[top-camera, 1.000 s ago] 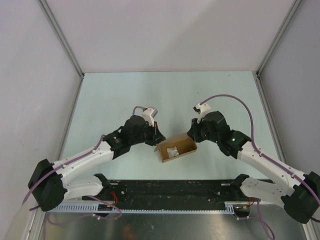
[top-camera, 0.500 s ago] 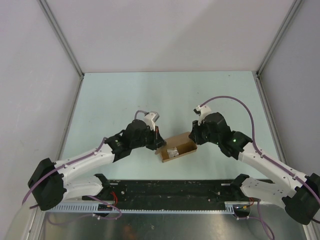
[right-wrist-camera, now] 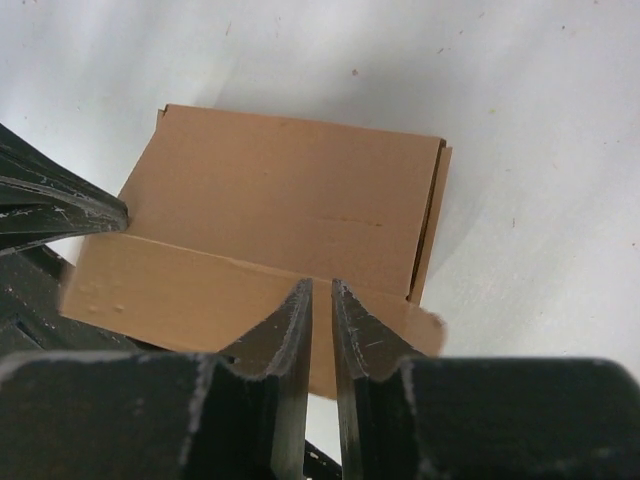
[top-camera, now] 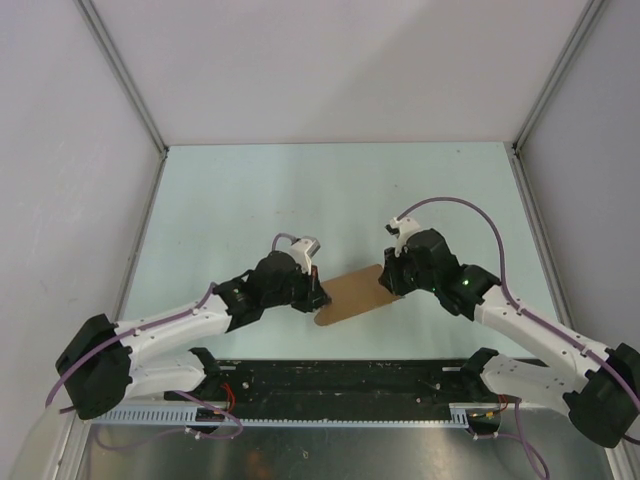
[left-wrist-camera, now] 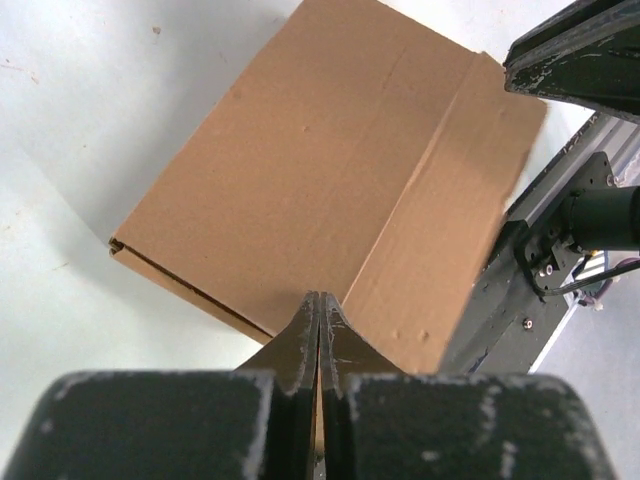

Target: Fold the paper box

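Observation:
The paper box [top-camera: 352, 294] is a small brown carton lying flat on the table between my two arms, its lid panel down over the top. In the left wrist view the paper box [left-wrist-camera: 330, 150] shows a broad top panel and a narrower flap past a crease. My left gripper [top-camera: 318, 297] is shut, its tips [left-wrist-camera: 319, 297] resting on the box's left end at that crease. My right gripper [top-camera: 390, 285] is at the box's right end. Its jaws [right-wrist-camera: 322, 288] stand a narrow slit apart over the paper box [right-wrist-camera: 280, 190], with nothing seen between them.
The pale green table [top-camera: 250, 190] is walled by white panels on three sides. A black rail with the arm bases [top-camera: 340, 385] runs along the near edge, close in front of the box.
The box was open with a white wad inside; its lid has now come down and hides the inside. My left gripper has moved toward the near edge, to the box's left end.

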Controlling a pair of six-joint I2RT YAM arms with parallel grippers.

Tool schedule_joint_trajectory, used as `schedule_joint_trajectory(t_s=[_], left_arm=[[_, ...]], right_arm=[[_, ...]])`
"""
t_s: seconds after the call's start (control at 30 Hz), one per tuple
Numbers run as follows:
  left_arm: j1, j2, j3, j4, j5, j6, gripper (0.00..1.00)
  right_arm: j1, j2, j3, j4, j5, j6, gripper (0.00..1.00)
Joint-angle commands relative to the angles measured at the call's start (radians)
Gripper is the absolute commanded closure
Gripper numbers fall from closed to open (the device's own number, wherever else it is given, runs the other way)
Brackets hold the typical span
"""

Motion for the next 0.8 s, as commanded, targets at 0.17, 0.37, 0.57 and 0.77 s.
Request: schedule_joint_trajectory(t_s=[0.17, 0.37, 0.57, 0.77], left_arm=[[-0.019, 0.010, -0.028, 0.075, 0.001, -0.023, 1.00], [-0.025, 0.015, -0.036, 0.084, -0.002, -0.029, 1.00], [-0.033, 0.035, -0.034, 0.092, -0.002, -0.027, 1.00], [-0.050, 0.074, -0.037, 0.097, -0.015, -0.026, 1.00]], right_arm=[[0.006, 0.052, -0.013, -0.014, -0.026, 0.010, 0.82], [0.007, 0.063, -0.016, -0.032, -0.009, 0.012, 0.82], [0.007, 0.084, -0.027, -0.040, -0.012, 0.013, 0.82], [0.006, 0.104, -0.041, -0.032, -0.018, 0.013, 0.82]])
